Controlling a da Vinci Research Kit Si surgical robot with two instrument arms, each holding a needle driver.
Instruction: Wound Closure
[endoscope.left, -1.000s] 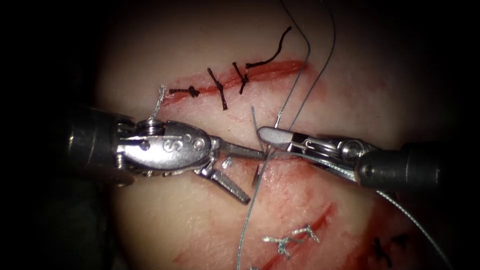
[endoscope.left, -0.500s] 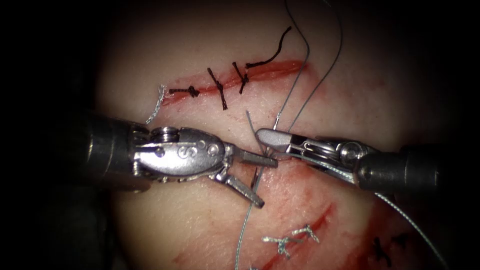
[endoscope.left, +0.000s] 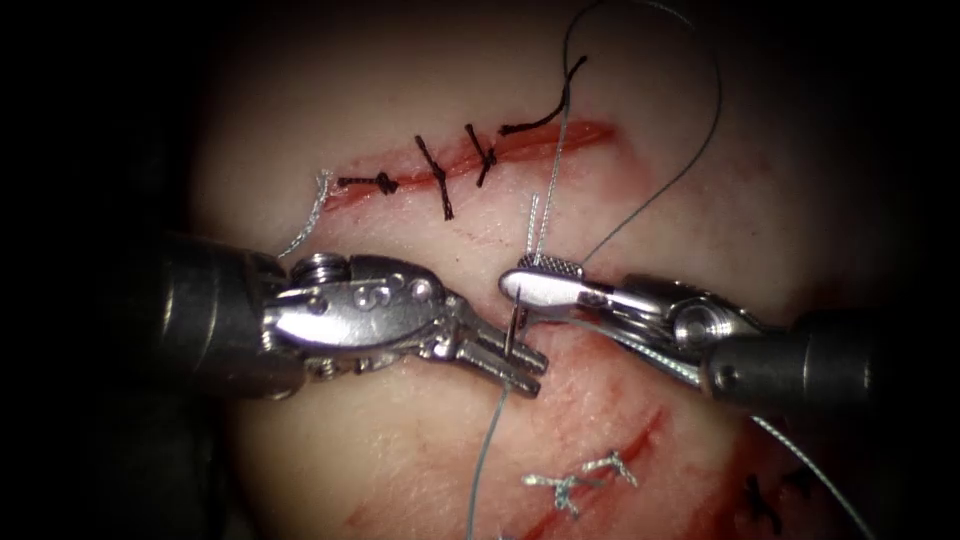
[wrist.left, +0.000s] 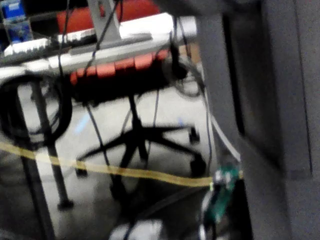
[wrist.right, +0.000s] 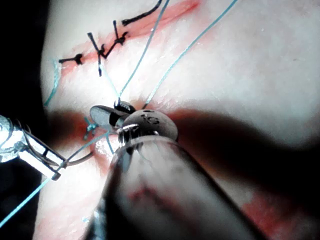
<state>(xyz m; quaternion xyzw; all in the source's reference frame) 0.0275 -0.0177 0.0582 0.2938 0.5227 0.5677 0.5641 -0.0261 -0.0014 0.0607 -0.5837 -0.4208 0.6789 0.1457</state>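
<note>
Both claws have changed in the last second: my left claw (endoscope.left: 525, 365), gaping before, is now clenched on the needle (endoscope.left: 513, 330) just off the tissue (endoscope.left: 330, 440) by the cut (endoscope.left: 600, 345), while my right claw (endoscope.left: 515, 285) has opened, so I judge the needle handed over.

No readable text, labels, brands or numbers in the current views. The left tool's (endoscope.left: 520, 365) wrist housing carries small stamped marks, too blurred to make out as a letter. The right tool's (endoscope.left: 525, 285) rounded housing in the right wrist view has faint engraved characters, also not legible.
</note>
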